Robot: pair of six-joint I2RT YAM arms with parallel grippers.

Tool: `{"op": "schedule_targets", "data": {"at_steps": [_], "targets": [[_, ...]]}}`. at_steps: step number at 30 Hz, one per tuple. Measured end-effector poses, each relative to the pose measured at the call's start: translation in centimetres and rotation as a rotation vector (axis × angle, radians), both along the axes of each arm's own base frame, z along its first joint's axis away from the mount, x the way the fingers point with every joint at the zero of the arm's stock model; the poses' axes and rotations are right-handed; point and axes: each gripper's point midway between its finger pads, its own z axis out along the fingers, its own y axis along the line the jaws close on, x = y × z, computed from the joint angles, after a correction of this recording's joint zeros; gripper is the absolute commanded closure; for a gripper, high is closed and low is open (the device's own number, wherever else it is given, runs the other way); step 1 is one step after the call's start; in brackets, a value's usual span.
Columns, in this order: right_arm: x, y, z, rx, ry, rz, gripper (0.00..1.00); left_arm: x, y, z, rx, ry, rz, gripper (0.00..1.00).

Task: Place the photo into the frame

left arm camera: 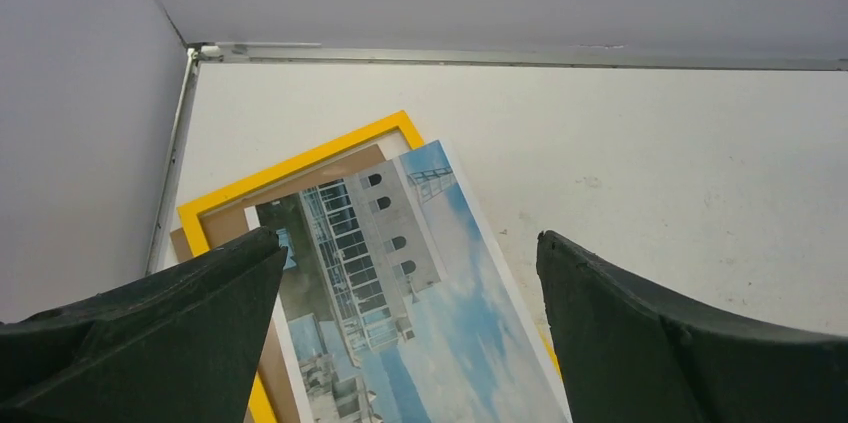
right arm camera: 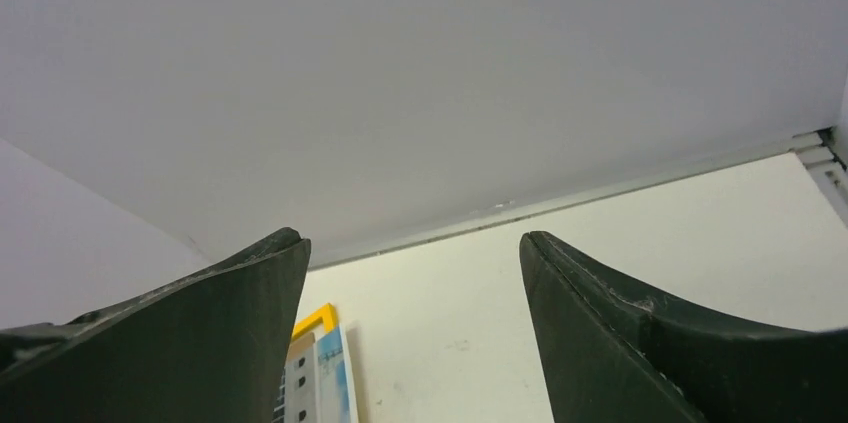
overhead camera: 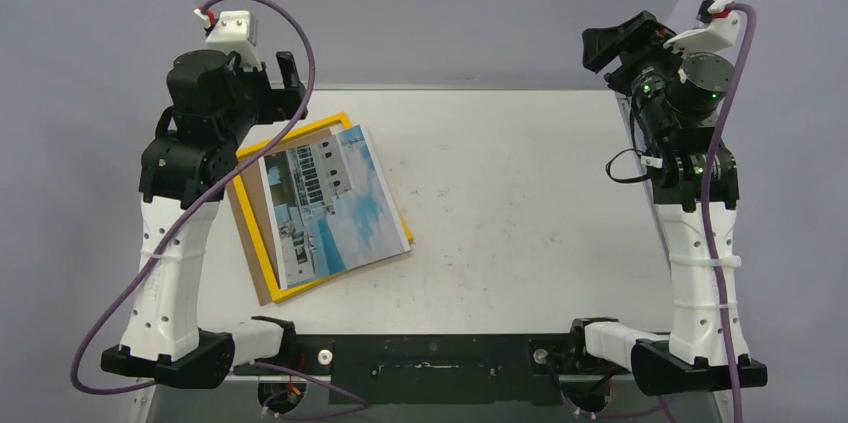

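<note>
The left pincer (overhead camera: 288, 75) hangs released, its jaws spread wide with nothing between them, above the far left part of the table (overhead camera: 520, 203). Far below and ahead of its fingertips (left arm camera: 250, 253) lies the frame (overhead camera: 247, 218), yellow face up and turned askew. A brown board (left arm camera: 320, 175) shows inside the frame's far corner and pokes out along the frame's left edge. The photo (overhead camera: 335, 198) lies flat on top, under the gap between the pincer's fingers, tilted against the frame and overhanging the frame's right side, so it is not seated inside. Well apart to the right, the right pincer (overhead camera: 625, 43) is raised by the table's far right edge, also released and gripping nothing; frame and photo sit low to its left.
</note>
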Motion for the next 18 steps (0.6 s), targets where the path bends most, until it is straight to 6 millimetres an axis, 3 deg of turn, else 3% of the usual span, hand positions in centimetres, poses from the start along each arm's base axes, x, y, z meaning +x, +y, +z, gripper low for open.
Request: {"op": "schedule_targets", "data": {"at_steps": [5,8,10,14,18], "targets": [[1.2,1.3,-3.3,0.027,0.087,0.064,0.14,1.0,-1.6,-1.4,0.014,-0.006,-0.046,0.03],[2.2,2.8,-5.3,0.05,0.142,0.141,0.14,1.7,-2.8,-5.9,0.056,0.043,-0.089,0.03],[3.4,4.0,-7.5,0.07,0.206,0.203,0.16,2.0,-3.8,-10.4,0.096,0.127,-0.119,0.03],[6.6,7.1,-14.7,0.078,0.407,0.306,0.28,2.4,-4.8,-18.3,0.138,0.309,-0.137,0.03],[7.2,12.5,-24.3,0.042,0.66,0.429,0.36,2.5,-5.5,-21.6,0.105,0.387,-0.14,0.03]]}}
